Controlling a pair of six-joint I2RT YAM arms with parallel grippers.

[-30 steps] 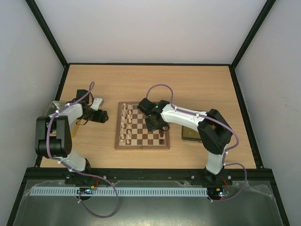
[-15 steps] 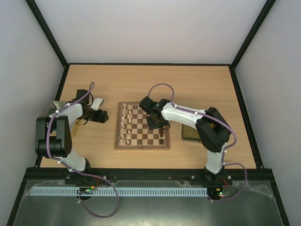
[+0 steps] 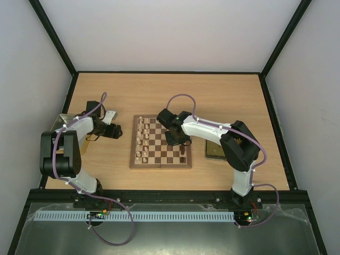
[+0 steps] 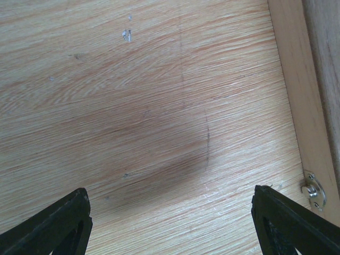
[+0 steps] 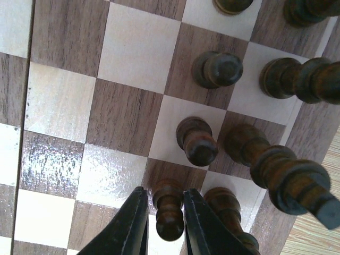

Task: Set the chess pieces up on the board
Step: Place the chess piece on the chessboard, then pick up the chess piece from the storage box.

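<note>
- The board (image 3: 159,165) lies flat at the middle of the counter (image 3: 186,95), between the two arms.
- Done so far: the cream pieces (image 3: 142,139) stand in two rows along the board's 9 o'clock edge, and that side looks close to full from above.
- Part done: the dark pieces (image 3: 182,154) stand in two rows along the board's 3 o'clock edge. Along that edge toward 2 o'clock more dark pieces show, so much of the dark side is set.
- The right hand (image 5: 164,195) is low over that edge, its fingers opening on either side of a small dark piece (image 5: 170,212), not grasping it.
- Whether that piece's base already rests on its square I cannot tell, because the hand cuts off the bottom of the wrist view.
- The left hand (image 4: 170,212) is spread wide with nothing between its fingers, over bare counter just off the board's 9 o'clock side.
- Hidden: the right arm covers several middle squares from above, and most of the tin (image 3: 215,152) at the board's 3 o'clock, so any pieces waiting there cannot be counted.
- The tray (image 3: 59,123) at far 9 o'clock is largely covered by the left arm.
</note>
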